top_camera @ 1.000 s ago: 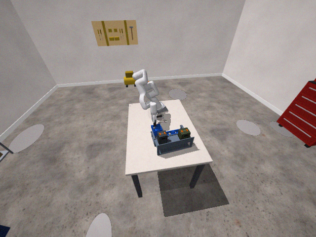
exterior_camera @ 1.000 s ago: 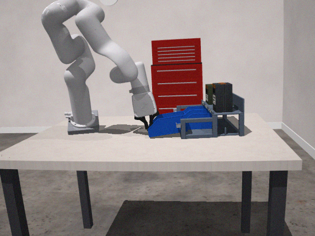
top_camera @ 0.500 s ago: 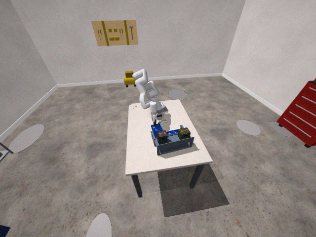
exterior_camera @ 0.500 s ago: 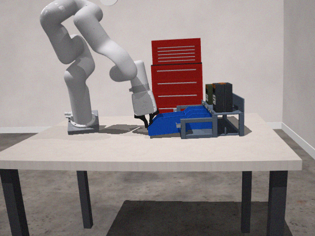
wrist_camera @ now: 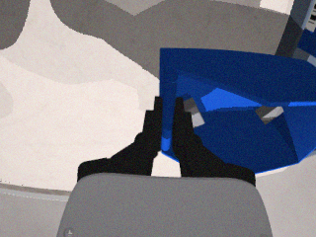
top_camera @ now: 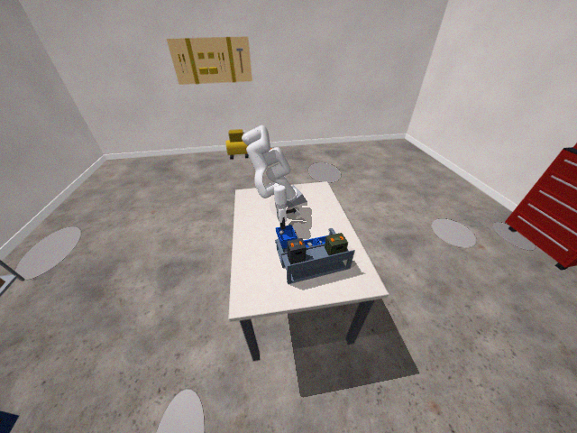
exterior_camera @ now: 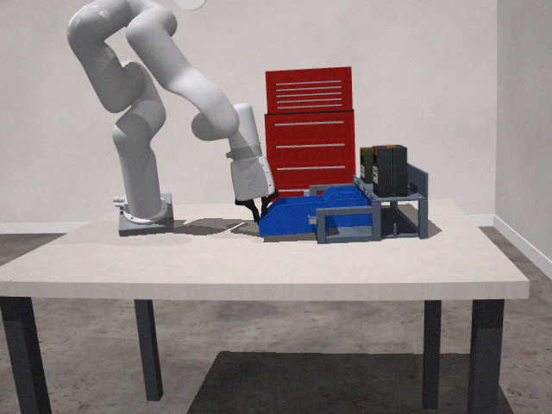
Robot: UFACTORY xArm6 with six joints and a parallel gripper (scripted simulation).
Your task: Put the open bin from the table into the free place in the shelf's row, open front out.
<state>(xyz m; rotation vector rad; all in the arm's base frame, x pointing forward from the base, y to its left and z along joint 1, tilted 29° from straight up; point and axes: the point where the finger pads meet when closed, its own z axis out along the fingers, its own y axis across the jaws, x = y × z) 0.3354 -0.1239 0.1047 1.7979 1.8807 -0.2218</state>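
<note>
The jaws point(top_camera: 282, 225) point(exterior_camera: 261, 219) were clamped on the front wall of the blue open bin point(top_camera: 285, 234) point(exterior_camera: 285, 217) point(wrist_camera: 227, 66), at the shelf's point(top_camera: 321, 267) point(exterior_camera: 376, 222) near end. Insertion seemed underway; next it needed easing rearward, level, over the lip.

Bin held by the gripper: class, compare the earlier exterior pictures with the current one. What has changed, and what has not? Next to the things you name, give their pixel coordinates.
The bin's point(top_camera: 285, 236) point(exterior_camera: 285, 218) point(wrist_camera: 222, 64) end nearest the arm has risen slightly, bringing its underside closer to level. The gripper point(top_camera: 282, 225) point(exterior_camera: 260, 217) point(wrist_camera: 167, 109) rose slightly with it, shut on that end's wall. No new grasp or release shows. The shelf point(top_camera: 321, 269) point(exterior_camera: 376, 221) point(wrist_camera: 292, 37) and the boxes point(top_camera: 297, 253) point(exterior_camera: 383, 173) on it stayed put.
</note>
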